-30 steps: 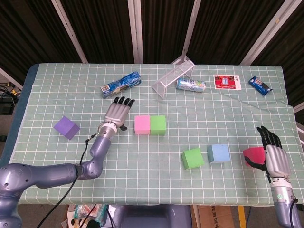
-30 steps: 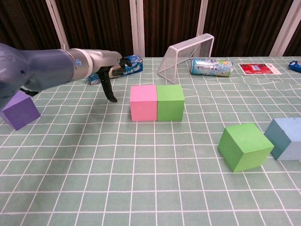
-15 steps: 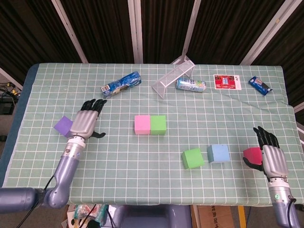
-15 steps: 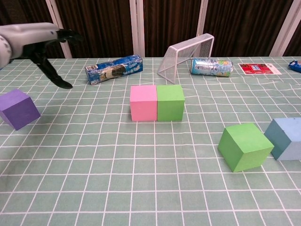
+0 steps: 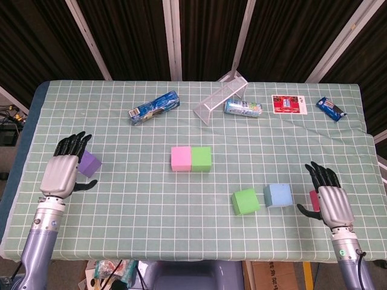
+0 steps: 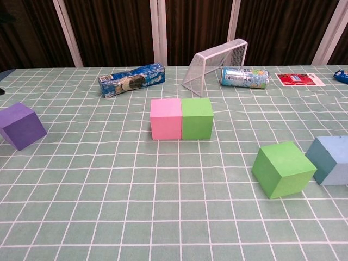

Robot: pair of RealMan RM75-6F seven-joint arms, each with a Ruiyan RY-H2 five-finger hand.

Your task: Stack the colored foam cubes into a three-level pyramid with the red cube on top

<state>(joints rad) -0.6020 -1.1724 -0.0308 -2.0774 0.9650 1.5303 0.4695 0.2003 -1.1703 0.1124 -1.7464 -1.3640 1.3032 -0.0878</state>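
Between the two hands, only the pink cube [image 5: 181, 159] and a green cube [image 5: 201, 158] touch as a base; the left hand [image 5: 62, 174], fingers spread and empty, hovers beside the purple cube [image 5: 91, 164], the right hand [image 5: 329, 202], likewise empty, half hides the red cube [image 5: 314, 200], so nothing is stacked.

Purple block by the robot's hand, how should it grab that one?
The purple cube sits flat on the tablecloth with nothing touching it, beside the left hand. Probably best to come down from above and pinch two opposite flat sides, thumb on one, fingers on the other. It is turned at an angle to the grid lines, so the hand should turn to match.
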